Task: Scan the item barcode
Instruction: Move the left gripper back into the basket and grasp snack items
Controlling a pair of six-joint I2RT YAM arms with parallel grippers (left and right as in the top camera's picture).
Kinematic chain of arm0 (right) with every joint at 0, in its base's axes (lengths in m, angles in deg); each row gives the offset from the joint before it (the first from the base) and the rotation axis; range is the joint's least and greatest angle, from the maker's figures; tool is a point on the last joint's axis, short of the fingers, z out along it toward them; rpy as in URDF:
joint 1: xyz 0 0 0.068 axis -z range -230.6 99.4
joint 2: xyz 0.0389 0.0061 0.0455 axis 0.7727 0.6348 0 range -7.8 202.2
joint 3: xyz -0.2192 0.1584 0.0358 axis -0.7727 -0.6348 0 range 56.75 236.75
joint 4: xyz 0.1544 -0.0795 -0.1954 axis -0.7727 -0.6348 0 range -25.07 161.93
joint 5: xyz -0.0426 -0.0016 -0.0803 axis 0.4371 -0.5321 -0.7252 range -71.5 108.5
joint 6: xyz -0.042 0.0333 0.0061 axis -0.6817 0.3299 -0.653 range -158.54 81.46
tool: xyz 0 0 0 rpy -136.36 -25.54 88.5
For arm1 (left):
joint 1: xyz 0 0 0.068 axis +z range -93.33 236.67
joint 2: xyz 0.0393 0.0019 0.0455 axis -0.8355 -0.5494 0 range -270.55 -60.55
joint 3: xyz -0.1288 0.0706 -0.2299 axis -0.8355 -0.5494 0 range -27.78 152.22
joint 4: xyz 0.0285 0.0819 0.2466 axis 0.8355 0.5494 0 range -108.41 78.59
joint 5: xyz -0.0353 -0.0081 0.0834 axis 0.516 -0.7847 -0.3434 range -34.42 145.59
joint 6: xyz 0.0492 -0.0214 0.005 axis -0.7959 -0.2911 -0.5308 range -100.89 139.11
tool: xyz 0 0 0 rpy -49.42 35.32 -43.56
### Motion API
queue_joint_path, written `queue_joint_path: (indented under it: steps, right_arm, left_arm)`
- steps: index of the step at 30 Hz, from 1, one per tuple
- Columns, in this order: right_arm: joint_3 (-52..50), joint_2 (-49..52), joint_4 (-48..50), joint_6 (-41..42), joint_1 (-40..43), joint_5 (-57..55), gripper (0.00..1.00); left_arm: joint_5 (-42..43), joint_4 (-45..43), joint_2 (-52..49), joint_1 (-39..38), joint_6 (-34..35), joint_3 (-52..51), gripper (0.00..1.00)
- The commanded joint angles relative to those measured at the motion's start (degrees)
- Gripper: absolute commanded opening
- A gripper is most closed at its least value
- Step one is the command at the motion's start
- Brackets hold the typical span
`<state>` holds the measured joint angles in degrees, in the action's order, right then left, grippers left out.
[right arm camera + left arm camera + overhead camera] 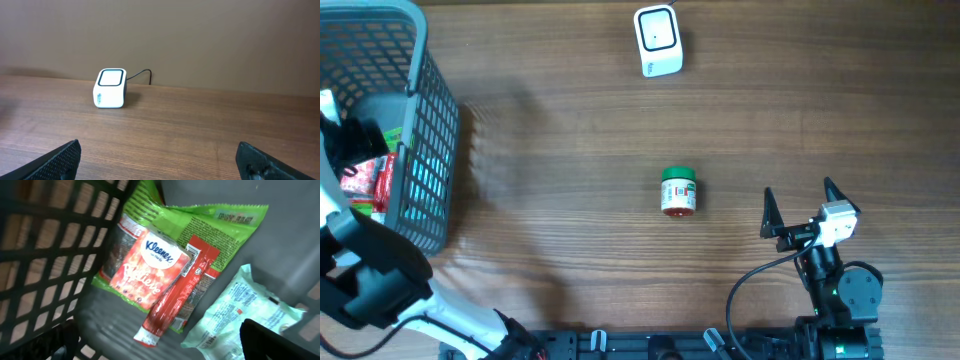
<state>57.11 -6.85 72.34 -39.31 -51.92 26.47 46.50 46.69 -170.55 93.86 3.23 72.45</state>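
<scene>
A small jar (678,190) with a green lid and a red-and-white label stands upright mid-table. The white barcode scanner (658,40) stands at the far edge, also seen ahead in the right wrist view as a scanner (111,87) with a dark window on top. My right gripper (800,208) hovers open and empty, right of the jar. My left gripper (160,347) hangs open inside the grey basket (420,60), over a Kleenex pack (150,265), a red sachet (172,297), a green packet (210,222) and a pale green packet (240,315). It holds nothing.
The basket's lattice wall (45,255) rises close on the left of my left gripper. A cable runs from the scanner toward the back wall (145,74). Bare wooden tabletop (570,150) lies between basket, jar and scanner.
</scene>
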Motion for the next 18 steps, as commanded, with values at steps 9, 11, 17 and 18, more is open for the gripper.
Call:
queue_joint_path:
  steps: [9, 11, 17, 18]
  right_arm:
    - [-0.07, -0.15, 0.22, -0.59, 0.22, 0.92, 1.0]
    - [-0.07, -0.15, 0.22, -0.59, 0.22, 0.92, 1.0]
    - [-0.07, -0.15, 0.2, -0.59, 0.22, 0.92, 1.0]
    - [-0.07, -0.15, 0.22, -0.61, 0.22, 0.94, 1.0]
  left_arm:
    - [-4.85, -2.19, -4.07, 0.57, -3.89, -0.09, 0.97]
    - [-4.57, -2.56, -4.39, 0.59, -5.73, -0.15, 1.0]
    - [-3.13, -2.75, -7.17, 0.59, -8.66, -0.15, 1.0]
    - [-1.11, -2.71, -7.69, 0.59, -10.64, -0.33, 1.0]
